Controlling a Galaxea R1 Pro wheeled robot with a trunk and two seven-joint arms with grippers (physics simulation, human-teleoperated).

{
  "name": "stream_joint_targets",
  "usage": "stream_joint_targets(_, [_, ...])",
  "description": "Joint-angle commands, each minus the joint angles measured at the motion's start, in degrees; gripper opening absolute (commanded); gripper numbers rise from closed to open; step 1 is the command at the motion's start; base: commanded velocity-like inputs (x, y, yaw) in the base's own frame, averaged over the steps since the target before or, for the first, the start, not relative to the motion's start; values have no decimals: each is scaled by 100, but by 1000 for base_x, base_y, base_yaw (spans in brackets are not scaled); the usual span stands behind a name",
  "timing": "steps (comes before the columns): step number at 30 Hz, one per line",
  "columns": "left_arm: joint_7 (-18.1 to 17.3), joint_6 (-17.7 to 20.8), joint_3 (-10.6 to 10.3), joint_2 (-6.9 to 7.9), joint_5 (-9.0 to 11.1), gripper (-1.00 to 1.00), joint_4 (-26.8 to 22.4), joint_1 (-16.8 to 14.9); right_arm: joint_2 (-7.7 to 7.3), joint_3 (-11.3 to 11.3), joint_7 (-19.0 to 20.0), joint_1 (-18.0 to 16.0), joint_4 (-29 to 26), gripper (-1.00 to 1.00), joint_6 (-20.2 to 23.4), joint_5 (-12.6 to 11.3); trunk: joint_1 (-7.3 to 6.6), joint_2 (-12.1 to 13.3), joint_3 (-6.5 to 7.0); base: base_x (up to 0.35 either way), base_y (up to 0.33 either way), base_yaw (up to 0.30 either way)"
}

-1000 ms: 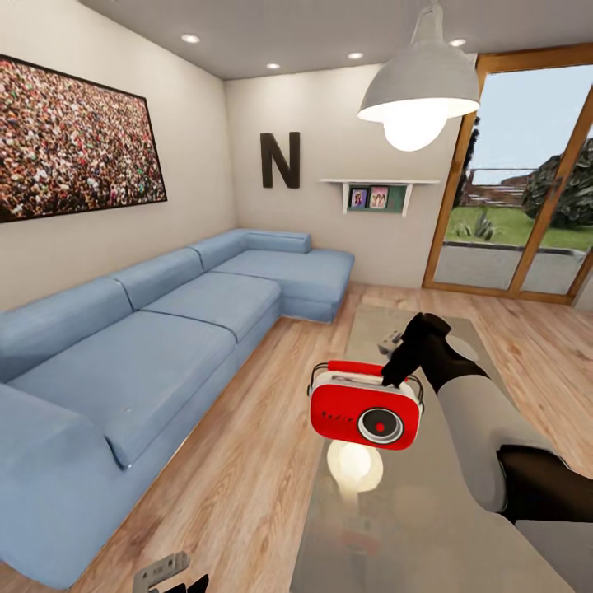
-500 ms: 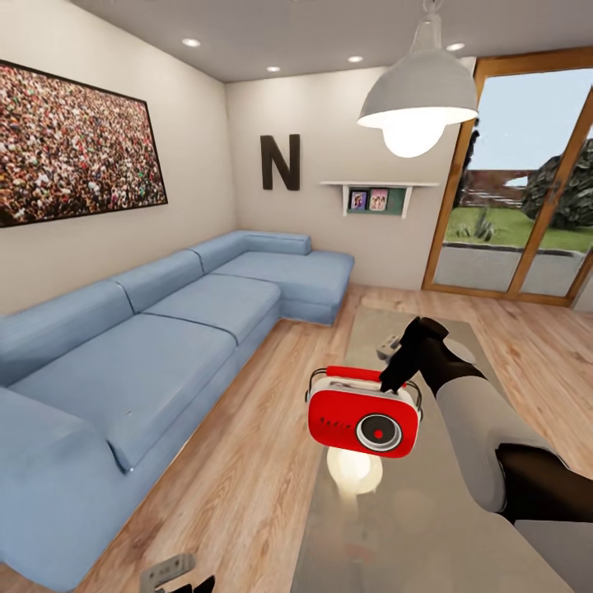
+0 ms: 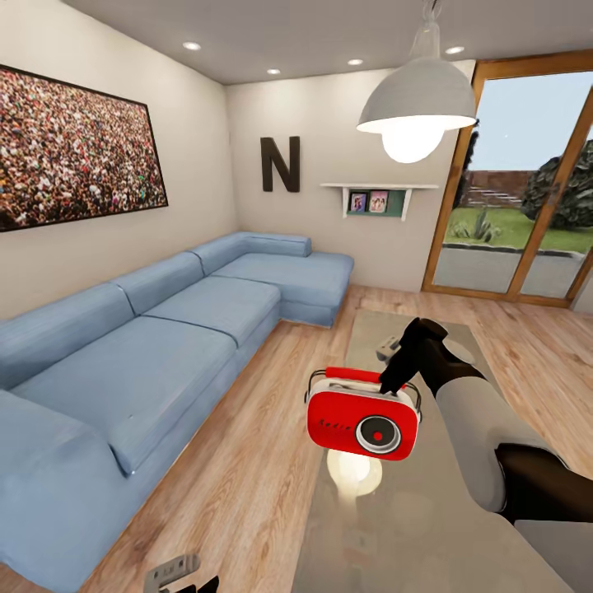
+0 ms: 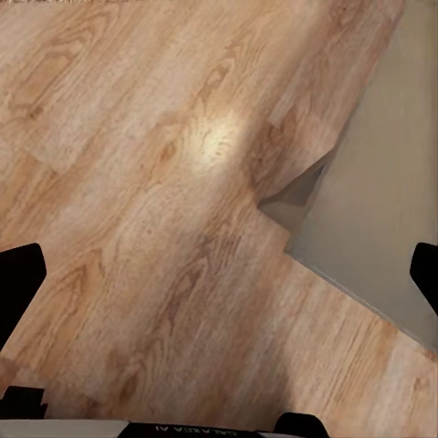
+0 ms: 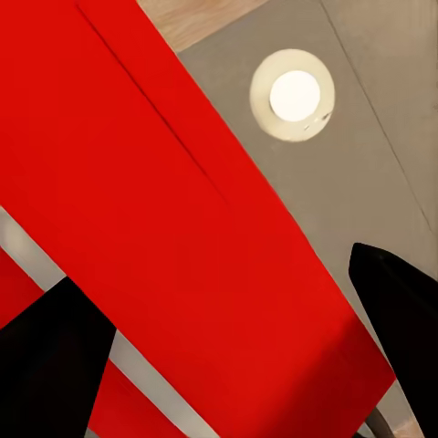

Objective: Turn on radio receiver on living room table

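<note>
The head camera is looking forward and down across the living room, taking in the bench [image 3: 395, 527] and wood floor [image 3: 247, 461]. The left wrist camera is facing down at that floor [image 4: 137, 182] and a bench corner. The right wrist camera is sitting very close over the radio receiver [image 5: 182, 237], sharing the bench top [image 5: 365, 182].

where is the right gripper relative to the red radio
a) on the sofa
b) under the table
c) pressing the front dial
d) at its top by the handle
d: in the head view the right gripper comes down onto the top of the radio receiver, by its red handle, while the round front dial stays uncovered.
</note>
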Motion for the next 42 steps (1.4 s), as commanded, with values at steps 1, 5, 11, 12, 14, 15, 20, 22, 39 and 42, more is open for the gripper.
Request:
stream_joint_targets(1, [-3,-1,-1,0,1,100,0,0,1,-8,7,-3,6,-100,-7,-3,0,0,1,0,0,0])
stream_joint_targets(5, [-7,1,-252,47,-13,100,0,3,1,-10,44,-3,29,-100,-11,-2,0,0,1,0,0,0])
stream_joint_targets(11, [-7,18,-326,64,-9,100,0,-1,11,-10,56,-3,32,-100,-11,-210,0,0,1,0,0,0])
stream_joint_targets(12, [-16,59,-315,68,6,100,0,-1,10,-10,46,-3,32,-100,-11,-346,0,0,1,0,0,0])
stream_joint_targets(14, [-26,99,-300,70,51,100,0,0,10,-5,10,-3,32,-100,-7,-454,0,0,1,0,0,0])
stream_joint_targets(15, [-29,105,-305,71,82,100,0,-1,11,-4,-7,-3,35,-100,-6,-481,0,0,1,0,0,0])
stream_joint_targets(20, [-33,102,-349,67,168,100,-3,-2,30,-1,-10,0,40,-100,82,-534,0,0,1,0,0,0])
stream_joint_targets(22, [-32,122,-345,80,174,100,-7,-8,36,1,-8,4,40,-100,98,-543,0,0,1,0,0,0])
stream_joint_targets(39, [-230,-201,-57,870,369,100,-7,-55,85,-18,62,35,460,-100,56,-1034,0,0,1,0,0,0])
stream_joint_targets(42, [-972,-200,95,983,752,100,-5,-56,69,-32,68,39,703,-100,20,-1696,0,0,1,0,0,0])
